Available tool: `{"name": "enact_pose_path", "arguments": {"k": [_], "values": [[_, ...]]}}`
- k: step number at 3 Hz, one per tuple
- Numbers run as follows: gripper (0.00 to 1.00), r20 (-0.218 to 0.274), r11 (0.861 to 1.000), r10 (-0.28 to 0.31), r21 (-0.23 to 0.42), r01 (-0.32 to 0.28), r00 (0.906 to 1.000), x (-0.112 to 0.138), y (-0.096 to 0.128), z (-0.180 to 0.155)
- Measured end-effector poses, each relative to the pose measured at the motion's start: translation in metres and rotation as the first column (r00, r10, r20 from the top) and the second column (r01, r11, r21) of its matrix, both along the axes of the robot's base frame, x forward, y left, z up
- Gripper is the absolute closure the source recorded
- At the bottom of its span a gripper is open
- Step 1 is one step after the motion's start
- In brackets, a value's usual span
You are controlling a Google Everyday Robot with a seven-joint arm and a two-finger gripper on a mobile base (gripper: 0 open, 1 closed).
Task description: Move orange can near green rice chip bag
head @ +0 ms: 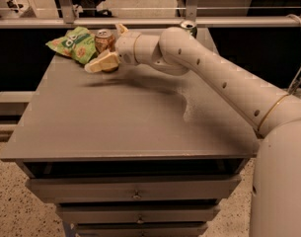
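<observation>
The orange can [104,39] stands upright at the back left of the grey table [115,127]. It is right beside the green rice chip bag [73,43], which lies flat at the back left corner. My gripper [104,48] is at the can, open, with one finger [101,62] low in front of the can and the other [122,29] up behind it. The fingers do not clamp the can. My arm reaches in from the right across the table.
A green can [188,27] stands at the back edge, behind my arm. A metal rail [51,22] runs along behind the table. Drawers [135,189] are under the tabletop.
</observation>
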State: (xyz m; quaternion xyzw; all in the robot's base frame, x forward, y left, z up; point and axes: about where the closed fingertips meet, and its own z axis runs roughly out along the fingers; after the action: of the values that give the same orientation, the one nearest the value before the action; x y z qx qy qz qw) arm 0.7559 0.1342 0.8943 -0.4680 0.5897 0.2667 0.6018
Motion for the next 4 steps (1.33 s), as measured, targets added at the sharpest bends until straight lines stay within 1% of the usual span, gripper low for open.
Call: {"name": "enact_pose_path", "arguments": {"k": [1,2,3,4], "values": [[0.00,0.011,0.999,-0.039,-0.017,0.039,0.9992,-0.006,-0.026,0.008],[0.00,0.021,0.998,-0.064,-0.013,0.064,0.9978,-0.025,-0.066,0.023],[0.00,0.030,0.997,-0.079,-0.001,0.079,0.9964,-0.052,-0.116,0.042],[0.00,0.056,0.998,-0.056,0.036,0.054,0.9969,-0.083,-0.167,0.064]]}}
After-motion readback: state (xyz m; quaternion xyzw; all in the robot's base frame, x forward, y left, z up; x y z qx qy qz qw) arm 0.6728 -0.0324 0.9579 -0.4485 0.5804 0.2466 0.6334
